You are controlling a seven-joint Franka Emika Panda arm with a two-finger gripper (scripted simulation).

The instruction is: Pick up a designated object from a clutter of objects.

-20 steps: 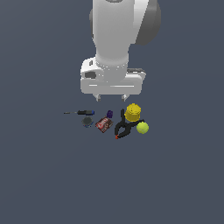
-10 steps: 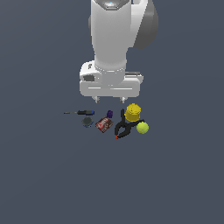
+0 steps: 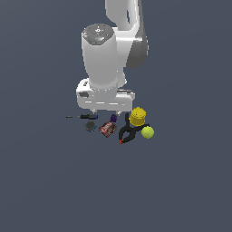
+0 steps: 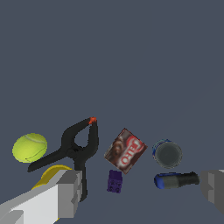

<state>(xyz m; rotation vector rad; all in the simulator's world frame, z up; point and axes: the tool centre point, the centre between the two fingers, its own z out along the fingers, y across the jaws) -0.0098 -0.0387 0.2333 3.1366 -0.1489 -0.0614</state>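
The squat can (image 3: 90,126) with a dark grey top and blue side stands at the exterior view's left end of the clutter; the wrist view shows it too (image 4: 166,153). Beside it lie the blue-handled screwdriver (image 3: 81,117), the red-brown packet (image 3: 108,128), a tiny purple item (image 3: 113,118), the black clamp (image 3: 128,133), the yellow cylinder (image 3: 137,117) and the yellow-green ball (image 3: 147,132). My gripper (image 3: 106,112) hangs open and empty just above the group, over the purple item and the screwdriver handle (image 4: 175,180). Its fingers (image 4: 70,192) frame the wrist view.
The objects lie on a plain dark grey-blue floor (image 3: 181,181). The clamp (image 4: 78,146), packet (image 4: 126,150) and ball (image 4: 29,147) sit close together. The white arm (image 3: 108,59) rises above the clutter.
The gripper has come down toward the clutter and shifted a little to the exterior view's left. The objects have not moved.
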